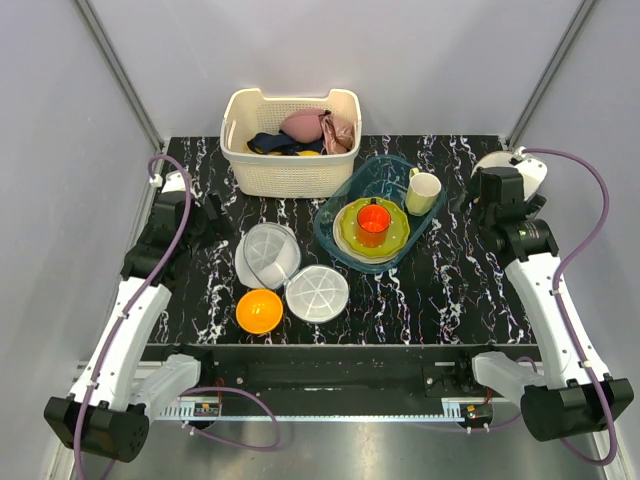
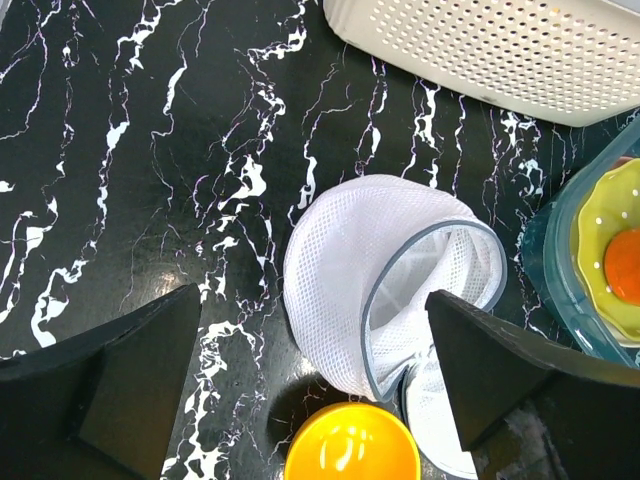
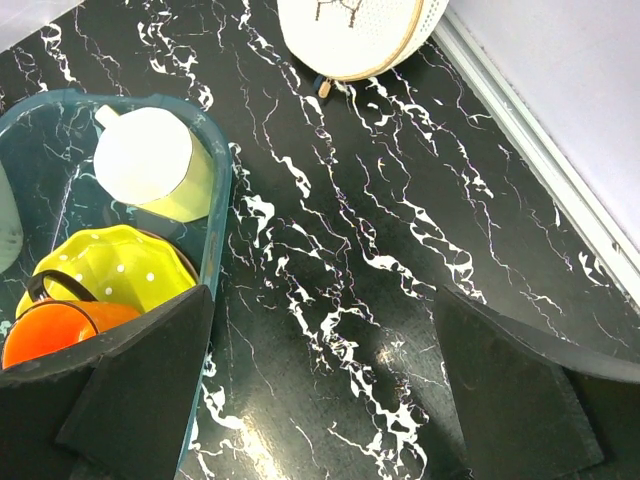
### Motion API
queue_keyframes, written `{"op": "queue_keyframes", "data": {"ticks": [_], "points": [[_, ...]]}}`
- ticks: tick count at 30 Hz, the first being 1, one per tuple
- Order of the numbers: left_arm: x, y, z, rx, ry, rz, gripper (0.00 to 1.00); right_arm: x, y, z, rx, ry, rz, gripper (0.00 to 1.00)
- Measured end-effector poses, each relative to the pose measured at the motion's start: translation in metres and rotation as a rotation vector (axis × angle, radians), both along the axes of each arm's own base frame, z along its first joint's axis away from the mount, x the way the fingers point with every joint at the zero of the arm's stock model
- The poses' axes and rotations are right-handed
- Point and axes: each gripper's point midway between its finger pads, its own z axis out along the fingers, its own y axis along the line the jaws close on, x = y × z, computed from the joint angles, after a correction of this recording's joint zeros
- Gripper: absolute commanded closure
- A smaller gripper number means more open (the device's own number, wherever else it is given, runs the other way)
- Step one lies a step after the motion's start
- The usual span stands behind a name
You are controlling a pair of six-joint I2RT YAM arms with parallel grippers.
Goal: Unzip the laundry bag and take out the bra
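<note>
Top external view: black white-veined marble table [image 1: 440, 300], both arms at its near edge.
White perforated plastic basket [image 1: 290, 170] at far centre. Dark navy-blue bra [image 1: 268, 143] in its left half, beside a pink padded bra [image 1: 305, 125].
Round cream-white mesh laundry bag [image 1: 536, 172] at the far right corner, partly hidden behind the right gripper [image 1: 497, 200]. Appears closed; contents not visible, so cannot tell whether anything is inside.
Left gripper [image 1: 200, 215] at the far left, well apart from the bag, with the teal tray [image 1: 340, 245] and basket between.

Right wrist view: right gripper [image 3: 325, 295] with jaws spread wide, nothing between them, bare table beneath. Laundry bag [image 3: 350, 35] almost straight ahead of the jaws, apart from them, black logo up. No long axis, being round; tan zip seam along the rim. Small zip pull [image 3: 322, 88] on the near edge, facing the jaws.

Left wrist view: left gripper [image 2: 312, 300] also spread wide and empty, above a white mesh round piece with grey rim [image 2: 330, 270].

Judged: right arm clearly the nearer. Next move a short forward reach to the zip pull. Risk of the light bag sliding towards the wall when pulled.
</note>
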Motion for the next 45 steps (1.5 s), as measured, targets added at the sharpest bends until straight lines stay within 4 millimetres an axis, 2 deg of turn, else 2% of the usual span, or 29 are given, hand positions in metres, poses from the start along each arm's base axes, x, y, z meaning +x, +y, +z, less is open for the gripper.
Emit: {"op": "queue_keyframes", "data": {"ticks": [10,14,17,19,21,25,27,29,34,40,45], "points": [[0.002,-0.001,-0.004,-0.001,0.015,0.001,0.01,-0.009,-0.004,0.013,0.006,-0.052,-0.016,0.0],[0.005,-0.003,-0.003,-0.013,-0.028,-0.007,0.01,-0.01,-0.006,0.014,-0.008,-0.051,-0.021,0.0],[0.001,-0.007,-0.007,-0.038,-0.04,-0.026,0.01,0.003,-0.014,0.01,-0.034,-0.009,-0.05,0.0],[0.002,-0.012,-0.007,-0.059,-0.032,-0.048,0.01,0.019,-0.024,0.005,-0.042,0.025,-0.083,0.0],[0.007,-0.02,-0.013,-0.078,0.007,-0.08,0.01,0.034,-0.042,-0.006,-0.03,0.061,-0.126,0.0],[0.013,-0.04,-0.034,-0.126,0.111,-0.16,0.01,0.052,-0.096,-0.033,0.025,0.097,-0.256,0.0],[0.01,-0.046,-0.041,-0.142,0.149,-0.193,0.01,0.058,-0.116,-0.041,0.044,0.089,-0.304,0.0],[0.006,-0.049,-0.041,-0.148,0.162,-0.216,0.01,0.068,-0.126,-0.048,0.07,0.072,-0.323,0.0],[0.01,-0.051,-0.028,-0.135,0.129,-0.25,0.01,0.102,-0.142,-0.084,0.133,0.067,-0.332,0.0],[0.009,-0.05,-0.028,-0.118,0.131,-0.263,0.01,0.147,-0.151,-0.133,0.161,0.101,-0.323,0.0],[0.008,-0.052,-0.028,-0.115,0.13,-0.284,0.01,0.164,-0.155,-0.154,0.171,0.092,-0.324,0.01]]}}
